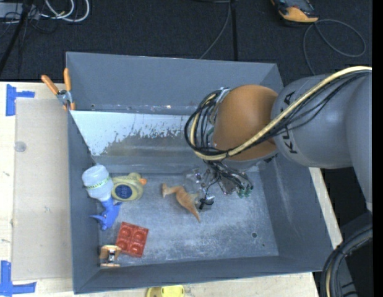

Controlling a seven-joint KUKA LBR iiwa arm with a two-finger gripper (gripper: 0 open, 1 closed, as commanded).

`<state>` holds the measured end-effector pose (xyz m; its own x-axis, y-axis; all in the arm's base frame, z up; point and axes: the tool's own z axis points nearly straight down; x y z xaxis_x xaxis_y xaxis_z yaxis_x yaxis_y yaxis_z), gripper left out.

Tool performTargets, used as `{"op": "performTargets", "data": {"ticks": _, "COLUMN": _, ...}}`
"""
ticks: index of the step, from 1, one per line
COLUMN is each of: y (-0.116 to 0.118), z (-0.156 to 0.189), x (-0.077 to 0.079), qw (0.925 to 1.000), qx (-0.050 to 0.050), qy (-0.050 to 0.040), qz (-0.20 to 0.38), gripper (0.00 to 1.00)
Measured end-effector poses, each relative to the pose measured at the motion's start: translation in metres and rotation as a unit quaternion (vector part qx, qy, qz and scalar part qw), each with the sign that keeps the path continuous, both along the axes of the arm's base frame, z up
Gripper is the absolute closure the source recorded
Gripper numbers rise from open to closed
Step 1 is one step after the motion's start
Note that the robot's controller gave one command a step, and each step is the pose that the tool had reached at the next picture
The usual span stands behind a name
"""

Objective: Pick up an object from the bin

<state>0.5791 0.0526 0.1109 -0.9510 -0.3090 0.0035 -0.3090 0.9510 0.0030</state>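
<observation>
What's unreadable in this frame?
Camera view:
- The gripper: mostly hidden under the orange wrist cover and cables.
- Whether it touches the brown curved piece beside it: too small to tell.
- The orange-brown item in the near-left corner of the bin: too small to identify.

Bin (172, 85): grey metal, floor dusted with white specks.
Centre: brown piece (184, 198), lying flat.
Left wall: pale bottle (96, 182), touching a yellow-green toy-like object (127, 190).
Front-left corner: small orange-brown thing (109, 255), with a red studded plate (132, 239) just beside it.
Between plate and bottle: blue figure (107, 215).
</observation>
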Motion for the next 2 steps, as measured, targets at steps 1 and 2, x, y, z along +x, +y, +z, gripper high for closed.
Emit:
{"op": "performTargets", "data": {"ticks": 1, "y": 0.005, "z": 0.061, "x": 0.002, "qw": 0.9999, "qx": 0.001, "qy": -0.002, "qz": -0.01, "gripper": 1.0}}
{"op": "performTargets", "data": {"ticks": 2, "y": -0.007, "z": 0.094, "x": 0.004, "qw": 1.0, "qx": 0.001, "qy": -0.002, "qz": -0.007, "gripper": 1.0}}
